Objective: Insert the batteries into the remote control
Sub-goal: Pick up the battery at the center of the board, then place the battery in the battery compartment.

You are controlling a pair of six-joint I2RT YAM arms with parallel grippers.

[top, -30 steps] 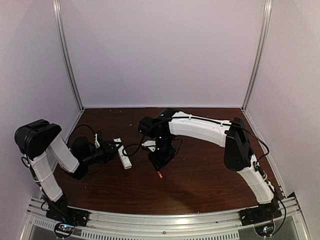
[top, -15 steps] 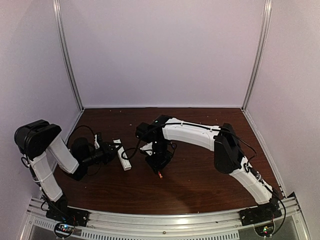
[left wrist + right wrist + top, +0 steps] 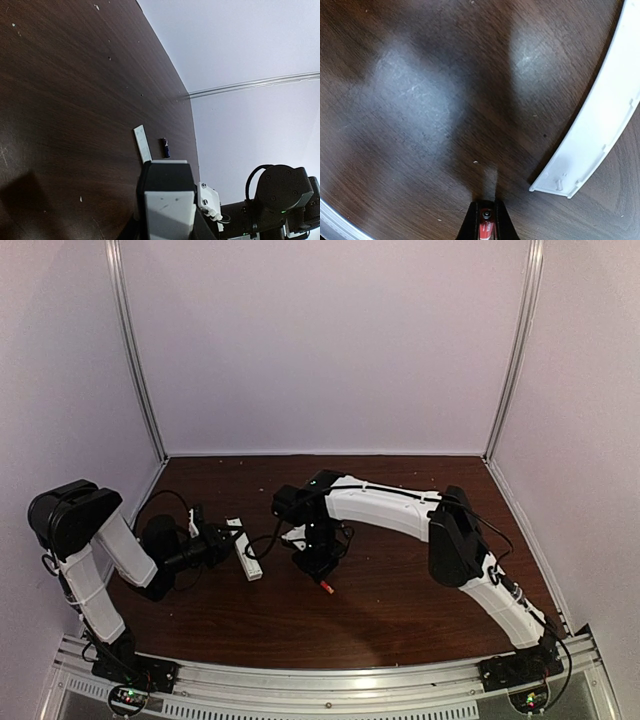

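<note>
My left gripper [image 3: 230,546] is shut on the white remote control [image 3: 246,553] and holds it at the left of the table. In the left wrist view the remote [image 3: 169,212] fills the bottom edge, end-on. My right gripper [image 3: 321,578] is shut on the red-orange battery [image 3: 326,587], pointing down just above the table to the right of the remote. The right wrist view shows that battery [image 3: 486,229] between the black fingertips [image 3: 471,225]. The dark blue battery [image 3: 165,147] lies on the table beyond the remote, next to the flat cover strip [image 3: 142,144]. It is hidden in the top view.
The thin white cover strip [image 3: 600,120] lies on the dark wood table [image 3: 400,590], just right of my right gripper's tip; it is hidden in the top view [image 3: 296,533] under the right arm. White walls with metal corner posts [image 3: 135,360] enclose the table.
My right arm has moved down a little and its gripper has just closed on the red-orange battery. The left arm and the remote have stayed put.
</note>
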